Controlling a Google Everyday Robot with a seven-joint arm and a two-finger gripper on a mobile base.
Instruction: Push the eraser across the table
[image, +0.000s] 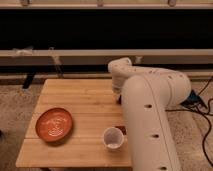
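The table (80, 100) is small, with a light wooden plank top. My white arm (150, 120) rises from the lower right and bends over the table's right side. The gripper (118, 98) hangs from the wrist, low over the table's right part, and shows only as a dark tip. A small dark piece (121, 130) shows between the white cup (113, 138) and the arm. It may be the eraser, but I cannot tell. The arm hides the table's right edge.
A reddish-brown round plate (54, 124) lies on the table's front left. The white cup stands near the front edge. A dark wall with a light rail (60, 53) runs behind the table. Cables and a blue object (194, 102) lie on the floor at right.
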